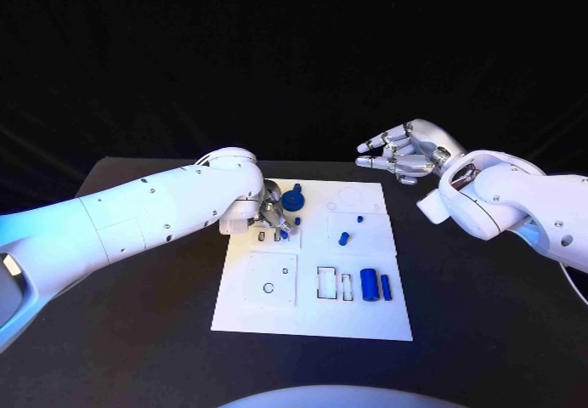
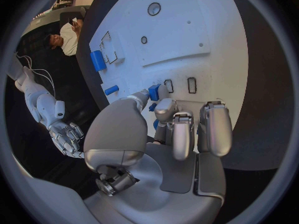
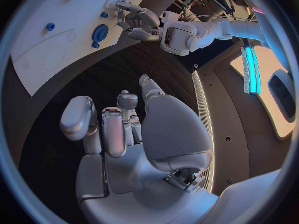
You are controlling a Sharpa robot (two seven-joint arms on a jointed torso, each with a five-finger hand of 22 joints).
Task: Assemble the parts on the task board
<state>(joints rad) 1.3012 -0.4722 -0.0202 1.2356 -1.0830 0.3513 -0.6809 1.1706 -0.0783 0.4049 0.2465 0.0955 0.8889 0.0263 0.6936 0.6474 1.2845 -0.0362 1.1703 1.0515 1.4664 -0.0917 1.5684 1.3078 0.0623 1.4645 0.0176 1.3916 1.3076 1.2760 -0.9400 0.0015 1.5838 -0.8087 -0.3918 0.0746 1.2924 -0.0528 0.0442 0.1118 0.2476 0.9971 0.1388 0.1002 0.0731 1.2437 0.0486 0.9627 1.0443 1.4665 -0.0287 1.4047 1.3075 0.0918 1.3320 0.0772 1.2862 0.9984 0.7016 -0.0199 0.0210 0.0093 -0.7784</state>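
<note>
One white board [image 1: 257,314] sits mid-worktop with several blue parts [image 1: 369,280] visible on it. Left hand [image 1: 272,217] pinches a small blue piece [image 2: 154,92] at the board; right hand [image 1: 404,149] hovers mostly closed, holding nothing.

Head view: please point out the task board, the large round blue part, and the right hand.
task board [image 1: 251,313]: head view, bare near-left corner.
large round blue part [image 1: 296,201]: head view, its top face.
right hand [image 1: 405,150]: head view, middle of the hand.
</note>
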